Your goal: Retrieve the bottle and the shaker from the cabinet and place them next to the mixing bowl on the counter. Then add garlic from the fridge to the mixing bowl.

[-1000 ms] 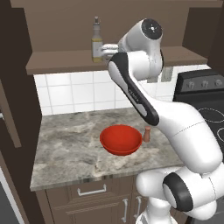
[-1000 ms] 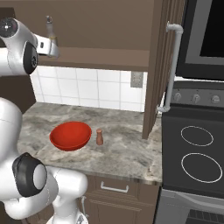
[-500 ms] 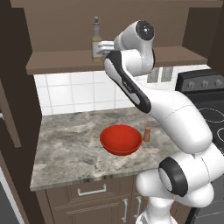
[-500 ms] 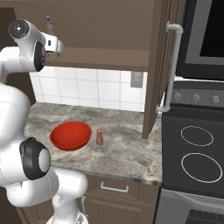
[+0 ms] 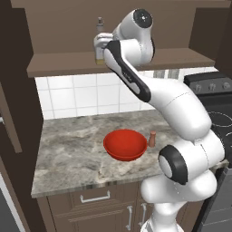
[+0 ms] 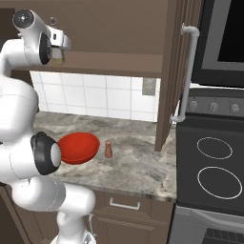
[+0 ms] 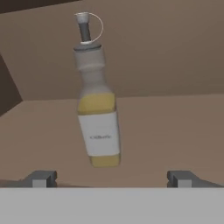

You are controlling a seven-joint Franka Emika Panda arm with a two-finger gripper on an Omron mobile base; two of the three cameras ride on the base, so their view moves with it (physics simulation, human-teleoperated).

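2 jaws spread wide, bottle ahead, untouched.

bottle half hidden behind the arm; label text illegible

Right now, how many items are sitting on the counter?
2: the red bowl near the counter's middle, and the small brown shaker just beside it, on the stove side. The arm may hide more in places.
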